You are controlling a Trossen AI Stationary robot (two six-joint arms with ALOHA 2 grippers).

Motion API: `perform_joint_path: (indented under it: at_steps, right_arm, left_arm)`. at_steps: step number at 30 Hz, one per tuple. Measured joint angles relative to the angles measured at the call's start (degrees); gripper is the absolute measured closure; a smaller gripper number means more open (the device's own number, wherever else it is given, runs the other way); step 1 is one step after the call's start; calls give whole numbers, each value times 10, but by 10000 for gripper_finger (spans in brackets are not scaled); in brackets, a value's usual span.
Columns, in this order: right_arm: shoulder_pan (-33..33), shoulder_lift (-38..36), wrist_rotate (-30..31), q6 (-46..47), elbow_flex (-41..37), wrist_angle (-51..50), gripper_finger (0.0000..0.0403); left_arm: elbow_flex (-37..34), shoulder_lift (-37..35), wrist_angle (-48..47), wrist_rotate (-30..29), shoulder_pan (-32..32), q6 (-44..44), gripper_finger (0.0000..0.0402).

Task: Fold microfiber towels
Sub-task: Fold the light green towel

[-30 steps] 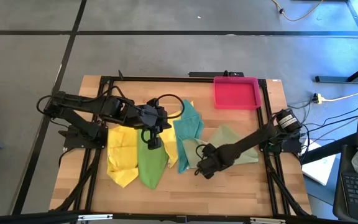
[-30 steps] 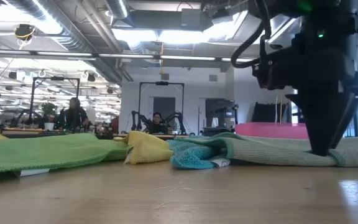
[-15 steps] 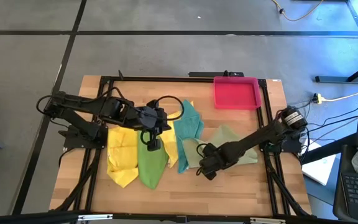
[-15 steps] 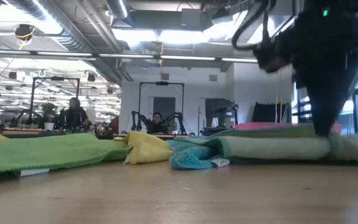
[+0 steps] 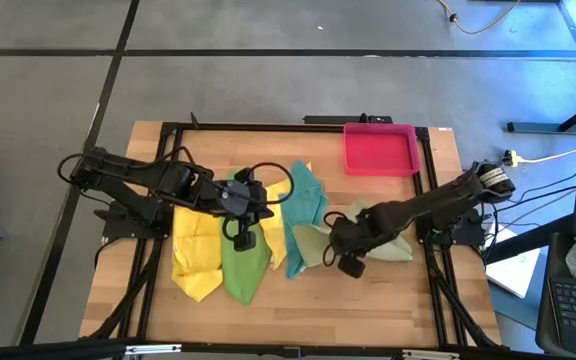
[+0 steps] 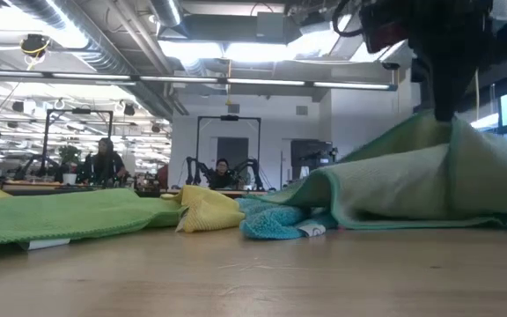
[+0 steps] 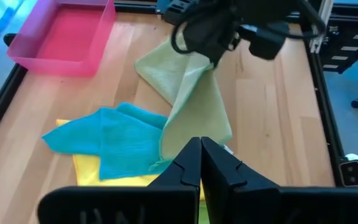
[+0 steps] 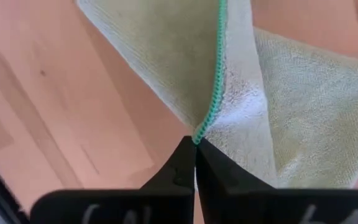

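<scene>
**Right claw lifts the pale olive towel by its edge**

The right claw [image 5: 340, 236] is pinched on the green-stitched edge of the pale olive towel [image 5: 383, 232], holding that edge raised off the table [image 5: 368, 300] so the cloth hangs in a tent, its far part lying flat. This towel sits just below the pink-red tray [image 5: 379, 149], which rests at the table's back corner. Beside the olive towel, away from the tray, lies the teal towel [image 5: 306, 200], then the bright green towel [image 5: 244, 262] and the yellow towels [image 5: 196, 245], overlapping in a row. The left claw [image 5: 245, 238] hovers over the bright green towel with its fingers pressed together, gripping nothing.
</scene>
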Motion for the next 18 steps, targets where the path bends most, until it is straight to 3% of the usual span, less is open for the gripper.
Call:
perform_joint_path:
  at_steps: [3, 7, 9, 14, 18]
  right_arm:
    - [-4, -29, 39, -20, 0, 19, 396]
    - [4, -65, 172, -34, 0, 23, 399]
    - [3, -80, 198, -26, 0, 20, 399]
    - [-12, -96, 149, -101, 0, 24, 397]
    - [-22, -103, 127, -67, -2, 14, 400]
  left_arm:
    - [0, 0, 0, -1, -4, -4, 401]
    - [0, 0, 0, -15, -5, -5, 401]
    - [0, 0, 0, -17, -4, -5, 401]
    - [0, 0, 0, -19, -4, -3, 401]
    - [0, 0, 0, -43, -4, 0, 401]
